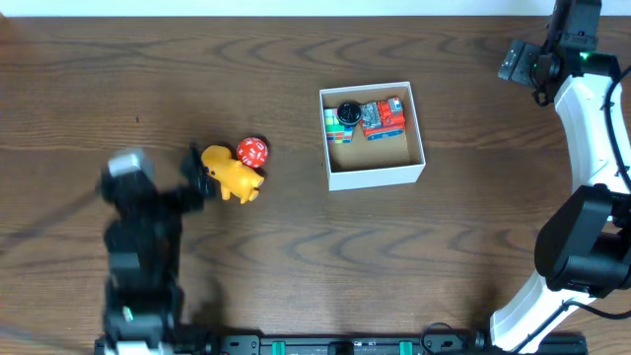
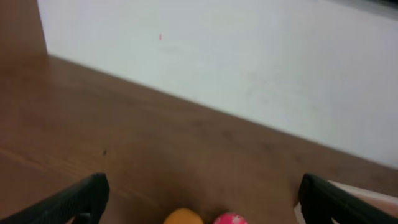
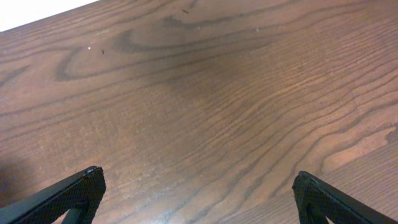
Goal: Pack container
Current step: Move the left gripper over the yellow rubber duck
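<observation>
The container (image 1: 376, 176), a small white-walled box with a brown inside, stands right of the table's middle. It holds a multicoloured cube (image 1: 337, 129), a black round toy (image 1: 348, 112) and a red toy (image 1: 384, 117). A yellow toy (image 1: 234, 176) and a red speckled ball (image 1: 251, 152) lie on the table to its left. My left gripper (image 1: 197, 176) is open just left of the yellow toy and looks motion-blurred. In the left wrist view the yellow toy (image 2: 183, 217) and the red ball (image 2: 230, 219) show between the open fingers (image 2: 202, 190). My right gripper (image 1: 523, 61) is open and empty at the far right; its wrist view (image 3: 199, 183) shows only bare wood.
The wooden table (image 1: 296, 266) ends at a white strip along the far edge (image 1: 296, 8). The right arm's white links (image 1: 592, 118) curve down the right side. The left arm (image 1: 143, 266) stands at the front left.
</observation>
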Robot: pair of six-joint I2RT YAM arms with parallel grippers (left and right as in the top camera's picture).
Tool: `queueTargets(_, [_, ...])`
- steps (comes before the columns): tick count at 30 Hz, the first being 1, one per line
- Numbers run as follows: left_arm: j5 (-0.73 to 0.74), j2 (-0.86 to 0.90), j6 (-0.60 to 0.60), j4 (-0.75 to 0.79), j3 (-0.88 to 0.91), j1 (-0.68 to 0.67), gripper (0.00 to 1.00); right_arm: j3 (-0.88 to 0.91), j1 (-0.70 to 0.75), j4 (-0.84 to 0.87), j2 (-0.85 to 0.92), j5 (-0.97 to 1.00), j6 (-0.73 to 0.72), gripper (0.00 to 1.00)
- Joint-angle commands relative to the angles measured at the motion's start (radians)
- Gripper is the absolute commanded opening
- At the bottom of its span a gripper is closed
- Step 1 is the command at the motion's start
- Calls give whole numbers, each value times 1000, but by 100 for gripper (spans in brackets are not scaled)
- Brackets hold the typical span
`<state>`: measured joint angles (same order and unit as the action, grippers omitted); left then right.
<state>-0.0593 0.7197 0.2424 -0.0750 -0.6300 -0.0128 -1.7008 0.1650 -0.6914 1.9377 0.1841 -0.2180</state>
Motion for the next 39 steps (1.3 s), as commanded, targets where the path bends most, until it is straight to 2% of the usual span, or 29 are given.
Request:
queueTargets(1, [13,273,24,-122,-249,6,98,-8,6,-1,-15,14,14,99])
queueTargets(4, [138,541,24,-318,-493,5,98,-8,6,-1,-15,14,14,99])
queueTargets(6, [242,661,24,-380,-574,3,98,-8,6,-1,-15,14,14,99])
queueTargets(8, [311,788,25,-380,-619,3,98,-8,6,-1,-15,14,14,99])
queueTargets(13, [314,955,26,-290,-620,3,98,-8,6,-1,-15,14,14,99])
queueTargets(16, [315,988,27,-298,-620,3,98,-8,6,-1,-15,14,14,99])
queueTargets(19, [296,988,83,-297,-620,3,98,-8,6,-1,-15,14,14,99])
queueTargets(21, [192,988,291,-322,-620,3,98,-8,6,-1,-15,14,14,99])
queueTargets(23, [111,988,601,-412,-620,3,98,-8,6,-1,-15,14,14,99])
queueTargets(25, [97,988,714,-468,-620,3,98,-8,6,-1,-15,14,14,99])
queueTargets(34, [109,973,682,-465,-618,3,98,-8,6,-1,-15,14,14,99])
queueTargets(39, [194,970,709,-510,-619,3,98,-8,6,-1,-15,14,14,99])
